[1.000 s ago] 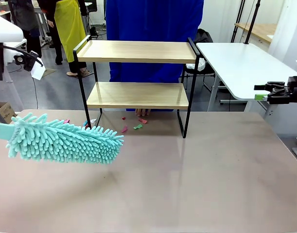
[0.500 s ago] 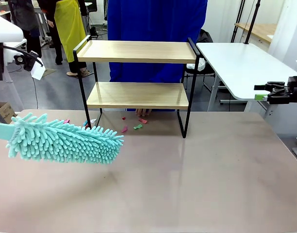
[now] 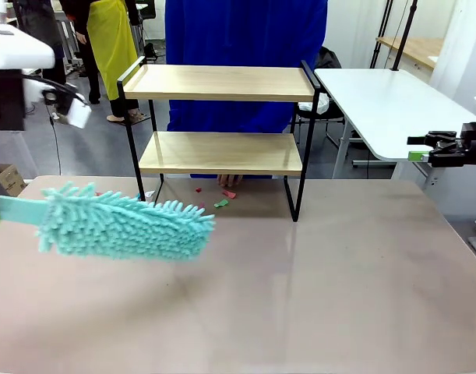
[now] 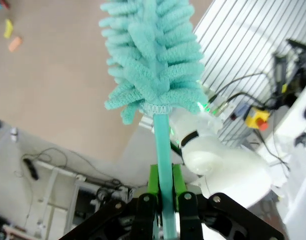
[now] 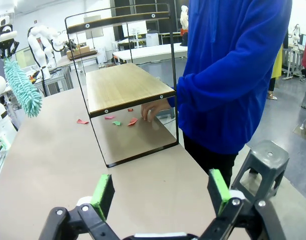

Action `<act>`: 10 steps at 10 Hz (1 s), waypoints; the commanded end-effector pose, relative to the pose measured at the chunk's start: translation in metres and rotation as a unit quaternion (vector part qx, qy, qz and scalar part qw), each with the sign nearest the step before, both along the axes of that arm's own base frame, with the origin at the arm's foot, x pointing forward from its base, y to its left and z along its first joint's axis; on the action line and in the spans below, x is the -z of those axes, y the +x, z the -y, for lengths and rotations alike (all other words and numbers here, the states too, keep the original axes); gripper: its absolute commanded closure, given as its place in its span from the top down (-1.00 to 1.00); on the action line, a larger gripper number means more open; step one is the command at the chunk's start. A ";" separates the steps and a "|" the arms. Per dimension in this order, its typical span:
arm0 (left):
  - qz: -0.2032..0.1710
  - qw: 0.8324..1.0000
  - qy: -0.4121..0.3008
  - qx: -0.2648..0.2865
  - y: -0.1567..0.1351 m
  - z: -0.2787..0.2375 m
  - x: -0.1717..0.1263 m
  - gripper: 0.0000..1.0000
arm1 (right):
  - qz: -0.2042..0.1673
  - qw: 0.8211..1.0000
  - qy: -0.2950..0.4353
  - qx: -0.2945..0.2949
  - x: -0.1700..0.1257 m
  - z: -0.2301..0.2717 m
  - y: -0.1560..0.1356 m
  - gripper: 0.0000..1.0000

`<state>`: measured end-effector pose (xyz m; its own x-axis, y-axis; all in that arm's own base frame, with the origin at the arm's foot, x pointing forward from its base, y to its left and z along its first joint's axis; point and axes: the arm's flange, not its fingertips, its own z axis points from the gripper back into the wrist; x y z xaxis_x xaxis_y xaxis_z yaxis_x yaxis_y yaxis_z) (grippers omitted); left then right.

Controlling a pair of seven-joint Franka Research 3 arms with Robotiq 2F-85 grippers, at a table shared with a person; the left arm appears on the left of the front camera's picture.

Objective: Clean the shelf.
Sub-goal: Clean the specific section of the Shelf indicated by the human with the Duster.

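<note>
The left end effector (image 4: 164, 181) is clamped on the thin turquoise handle of a duster (image 3: 125, 226), green pads pressed on either side of it. From the grip the handle runs straight out to the fluffy head. The head hangs just over the bench (image 3: 315, 296), its tip aimed to the robot's right, past the near left leg of the shelf (image 3: 222, 82).

The shelf stands upright beyond the tip and to its right, both boards higher than the head. Its long axis runs side to side across the bench, and its open front faces the robot. Coloured scraps (image 3: 222, 203) lie on the bench under the lower board, where a person's hand (image 3: 228, 180) also rests.

The step looks like bringing the duster to a board. To do it well, I would raise the head to board height and lay the pile flat along the board's length. The sweep should be light, so the thin frame does not shift, and should stay clear of the black uprights and that hand.

Far off to the right, the right end effector (image 5: 160, 196) hangs with its fingers apart, holding nothing.
</note>
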<state>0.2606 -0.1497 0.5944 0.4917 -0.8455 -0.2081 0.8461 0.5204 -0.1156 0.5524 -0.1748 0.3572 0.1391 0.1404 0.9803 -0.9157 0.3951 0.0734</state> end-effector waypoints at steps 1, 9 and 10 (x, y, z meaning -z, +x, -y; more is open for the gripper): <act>0.005 1.000 -0.024 -0.015 -0.001 0.032 0.028 -0.74 | 0.003 1.000 -0.003 0.002 -0.003 -0.003 -0.002 1.00; -0.002 0.957 -0.185 -0.223 0.033 0.167 0.121 -0.74 | 0.003 1.000 -0.003 0.002 -0.003 -0.003 -0.002 1.00; 0.022 0.969 -0.159 -0.190 0.017 0.148 0.108 -0.74 | 0.003 1.000 -0.003 0.002 -0.003 -0.003 -0.002 1.00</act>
<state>0.2891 -0.3110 0.4684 0.8012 -0.5957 0.0561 0.5792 0.7486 -0.3227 0.5524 -0.1748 0.3572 0.1391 0.1403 0.9803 -0.9157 0.3951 0.0734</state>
